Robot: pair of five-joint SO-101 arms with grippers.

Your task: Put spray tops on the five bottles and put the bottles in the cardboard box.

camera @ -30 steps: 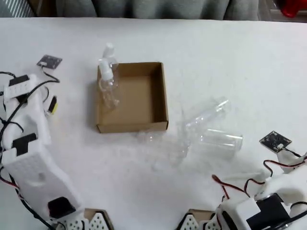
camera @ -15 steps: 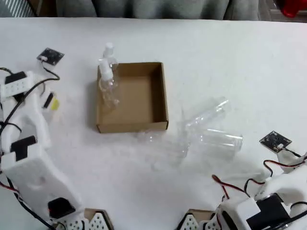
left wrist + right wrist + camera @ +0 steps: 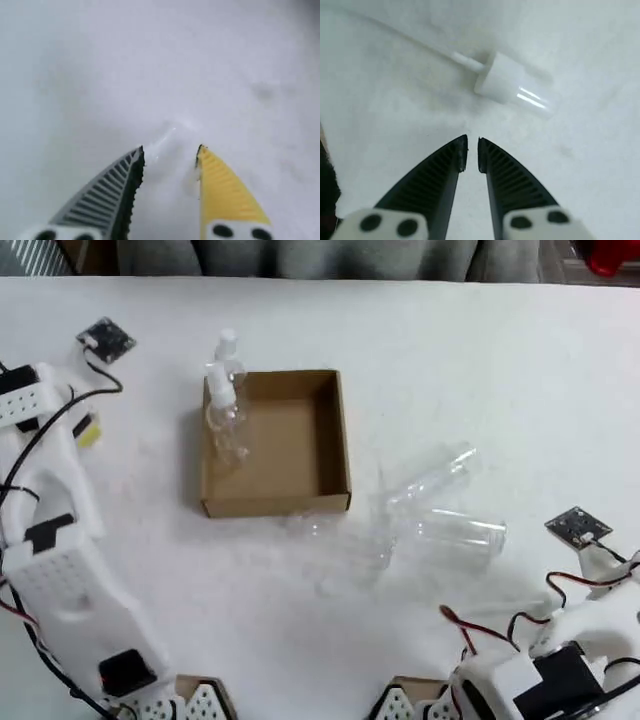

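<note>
Step in hand, as I judge it: picking up a spray top with my right gripper [image 3: 472,145]. That gripper is all but closed, with a sliver of gap at the tips, and holds nothing. It hangs over the surface [image 3: 590,170].

The spray top [image 3: 512,89] lies on its side just beyond the tips, apart from them. Its long axis runs roughly crosswise to my fingers, with the thin tube trailing from one end of the white cap.

To do this well I should open wide first. I should close across the cap's short width, not on the tube, which would likely flex or slip. I should come down squarely, so the cap does not roll.

My left gripper [image 3: 170,152] is open and empty over something clear and glinting.

From above, the cardboard box [image 3: 343,430] sits near centre.
- A capped bottle [image 3: 225,415] lies along its 9 o'clock wall, long axis 12 to 6, top toward 12. I cannot tell whether a second stands beyond it.
- At 4 o'clock from the box lie the clear bottles. One bottle [image 3: 430,480] runs 2 to 8, another [image 3: 462,532] about 3 to 9. Which ends are their necks I cannot tell.
</note>
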